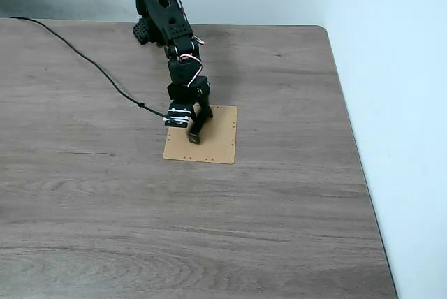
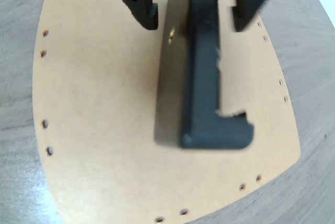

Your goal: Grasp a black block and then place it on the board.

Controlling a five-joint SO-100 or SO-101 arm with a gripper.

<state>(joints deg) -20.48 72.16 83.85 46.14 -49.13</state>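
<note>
Black block (image 2: 207, 72) | resting on board (image 2: 99, 109) | end effector (image 2: 196, 20) released, jaws straddling it

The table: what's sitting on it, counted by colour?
Black: 3, the robot arm, its cable and the black block between the tool's fingers.
Tan: 1, the board.
Total: 4.

In the wrist view the top edge cuts off my jaws and the black block's (image 2: 204, 72) upper end; in the fixed view I hide the block.
</note>
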